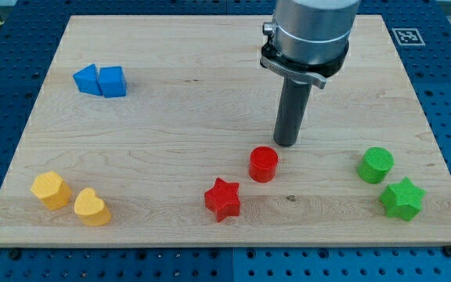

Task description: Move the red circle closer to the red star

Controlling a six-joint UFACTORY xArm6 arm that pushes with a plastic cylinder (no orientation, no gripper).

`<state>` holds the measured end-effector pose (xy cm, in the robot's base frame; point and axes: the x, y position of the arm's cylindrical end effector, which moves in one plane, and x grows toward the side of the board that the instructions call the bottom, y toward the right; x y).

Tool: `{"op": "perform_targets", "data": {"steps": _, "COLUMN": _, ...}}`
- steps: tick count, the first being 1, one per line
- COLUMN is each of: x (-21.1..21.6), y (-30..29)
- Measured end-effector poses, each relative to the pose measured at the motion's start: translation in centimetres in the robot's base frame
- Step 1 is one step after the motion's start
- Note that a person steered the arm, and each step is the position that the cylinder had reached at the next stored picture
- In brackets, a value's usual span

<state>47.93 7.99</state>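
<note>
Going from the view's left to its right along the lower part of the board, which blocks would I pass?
Yellow hexagon-like block → yellow heart → red star → red circle → green circle → green star.

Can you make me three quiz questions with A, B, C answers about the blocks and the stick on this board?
1. Where is my tip?
A. Just above and right of the red circle
B. Beside the blue blocks
C. Between the yellow blocks

2. How many green blocks are there?
A. One
B. Two
C. Four

3. Is the red circle touching the red star?
A. Yes, pressed together
B. It sits on top of it
C. No, bare wood shows between them

Answers: 1 A, the rod ends close by the circle. 2 B, a green circle and a green star. 3 C, a gap separates them.
</note>
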Motion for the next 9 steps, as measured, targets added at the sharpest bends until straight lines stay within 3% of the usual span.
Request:
{"op": "perform_targets", "data": {"steps": 4, "x": 1.4, "y": -3.0}}
{"op": "perform_targets", "data": {"steps": 6, "x": 4.2, "y": -3.0}}
{"op": "perform_targets", "data": {"steps": 9, "x": 5.5, "y": 1.1}}
